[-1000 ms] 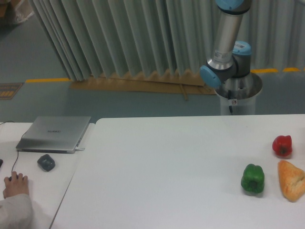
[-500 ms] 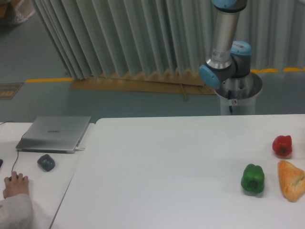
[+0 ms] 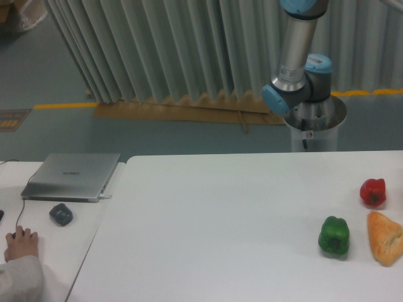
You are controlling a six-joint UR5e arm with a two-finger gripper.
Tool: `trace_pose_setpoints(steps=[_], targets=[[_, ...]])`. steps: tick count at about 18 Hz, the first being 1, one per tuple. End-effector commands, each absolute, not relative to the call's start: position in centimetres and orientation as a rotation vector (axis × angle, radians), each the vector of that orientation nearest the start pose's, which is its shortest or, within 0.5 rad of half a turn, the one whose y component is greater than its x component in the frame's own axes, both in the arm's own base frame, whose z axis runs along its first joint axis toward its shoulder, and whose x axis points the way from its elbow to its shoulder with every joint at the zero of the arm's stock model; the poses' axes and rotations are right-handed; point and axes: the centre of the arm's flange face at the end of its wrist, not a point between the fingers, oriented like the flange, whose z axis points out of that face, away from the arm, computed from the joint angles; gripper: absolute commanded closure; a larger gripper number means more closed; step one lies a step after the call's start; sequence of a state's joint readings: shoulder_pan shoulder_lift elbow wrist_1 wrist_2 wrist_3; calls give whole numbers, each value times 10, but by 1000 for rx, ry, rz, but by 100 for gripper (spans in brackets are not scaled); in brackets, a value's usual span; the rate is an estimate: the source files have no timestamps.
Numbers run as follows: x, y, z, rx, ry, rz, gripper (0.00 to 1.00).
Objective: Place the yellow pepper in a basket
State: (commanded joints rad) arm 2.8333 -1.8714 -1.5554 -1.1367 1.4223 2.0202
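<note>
At the near left corner, a person's hand (image 3: 20, 244) in a pale sleeve rests on a side desk, with a dark mouse-like object (image 3: 61, 214) and a closed silver laptop (image 3: 71, 176) beyond it. On the white table (image 3: 214, 220), at its right edge, lie a green bell pepper (image 3: 334, 236), a piece of bread (image 3: 385, 237) just beside it and a red bell pepper (image 3: 373, 192) farther back. Behind the table, the robot arm (image 3: 296, 56) rises from its pedestal before a pleated curtain (image 3: 176, 44). Neither the gripper nor the yellow pepper is in view, so the fingers' state and the pepper's place relative to them cannot be told.
</note>
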Motion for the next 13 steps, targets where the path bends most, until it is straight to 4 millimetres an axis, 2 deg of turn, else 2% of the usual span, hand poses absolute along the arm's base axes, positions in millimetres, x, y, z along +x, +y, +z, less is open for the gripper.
trace_pose_setpoints(steps=[2,3,4,5,6,10,11,12,13], targets=[[-527,344,374,-2751,1141,222,0],[-507,364,382,-2722,1194,232,0],[-494,374,389,-2731,1202,237,0],[-474,384,378,-2766,1154,193,0],[-467,385,381,-2785,1093,193,0],[-464,386,373,-2791,1095,173,0],[-468,391,387,-2783,1104,218,0],[-466,396,393,-2780,1109,231,0],[-458,403,398,-2769,1130,240,0]])
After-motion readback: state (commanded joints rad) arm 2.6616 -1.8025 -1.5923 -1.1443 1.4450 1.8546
